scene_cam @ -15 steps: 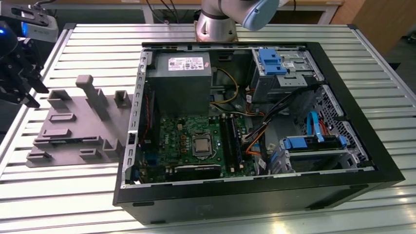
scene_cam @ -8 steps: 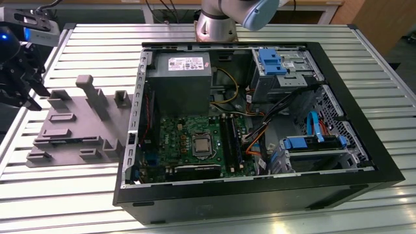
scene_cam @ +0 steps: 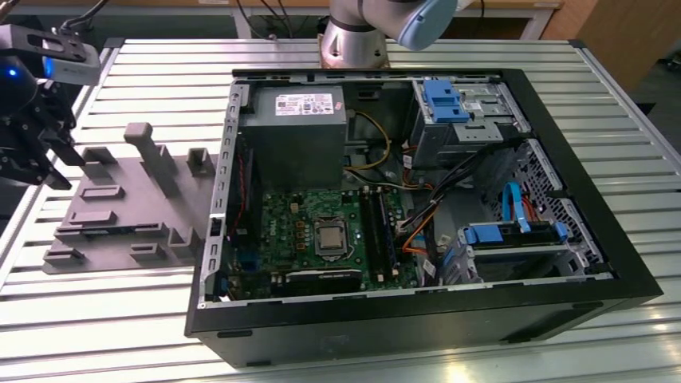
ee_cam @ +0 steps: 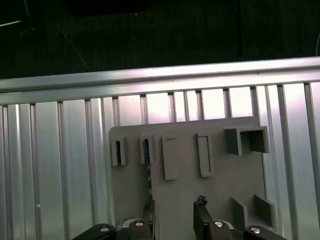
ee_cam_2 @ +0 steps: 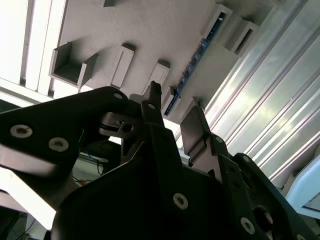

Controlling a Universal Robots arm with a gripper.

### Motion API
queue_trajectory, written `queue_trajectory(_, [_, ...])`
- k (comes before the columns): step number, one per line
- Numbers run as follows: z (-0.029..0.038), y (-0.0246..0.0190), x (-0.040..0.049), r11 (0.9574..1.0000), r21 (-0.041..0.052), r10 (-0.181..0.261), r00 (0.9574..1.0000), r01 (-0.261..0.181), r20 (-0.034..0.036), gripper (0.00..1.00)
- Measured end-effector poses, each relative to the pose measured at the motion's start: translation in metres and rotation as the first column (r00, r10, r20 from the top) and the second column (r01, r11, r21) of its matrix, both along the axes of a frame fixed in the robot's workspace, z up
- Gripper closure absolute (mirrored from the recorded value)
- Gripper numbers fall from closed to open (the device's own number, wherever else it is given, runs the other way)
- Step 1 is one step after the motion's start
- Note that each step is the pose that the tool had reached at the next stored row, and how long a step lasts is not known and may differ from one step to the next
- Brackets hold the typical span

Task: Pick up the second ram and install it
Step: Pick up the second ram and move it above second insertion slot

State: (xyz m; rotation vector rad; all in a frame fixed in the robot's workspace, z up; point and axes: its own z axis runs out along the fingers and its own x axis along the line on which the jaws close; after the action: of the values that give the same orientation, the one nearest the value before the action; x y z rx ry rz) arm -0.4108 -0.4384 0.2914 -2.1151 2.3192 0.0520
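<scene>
**Desk:** Where is the memory stick [ee_cam_2: 195, 64] at this moment?

**Operator:** I see it standing on its long edge in a narrow slot of the grey holder plate [ee_cam_2: 165, 30]. It is a thin blue-green strip with dark chips. In the first wrist view the same stick [ee_cam: 146, 150] shows as a blue sliver in one of the plate's slots.

**Desk:** And the gripper?

**Operator:** My gripper [ee_cam: 175, 220] is spread to a middling width, with nothing between its fingers [ee_cam: 200, 217]. It hangs over the plate, near the stick but apart from it. In the second wrist view the stick's line runs toward the fingertips, with a gap between them and the stick.

**Desk:** Where does all that sit on the worktop?

**Operator:** In the exterior view the plate lies on the slatted metal worktop [scene_cam: 107, 319], at nine o'clock from the open computer case [scene_cam: 426, 319] and just beside its wall. The gripper is at about ten o'clock from the plate, by the worktop's edge. Inside the case I see the green motherboard [scene_cam: 287, 223] toward six o'clock and the grey power supply [scene_cam: 293, 132] toward ten. Blue drive brackets [scene_cam: 442, 100] sit at one and four o'clock.
</scene>
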Motion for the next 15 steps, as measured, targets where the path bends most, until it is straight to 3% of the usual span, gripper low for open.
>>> queue_trajectory(15, [-0.0261,-0.0036,0.0,0.9983,-0.0004,0.059,0.9983,-0.059,-0.0002,0.56])
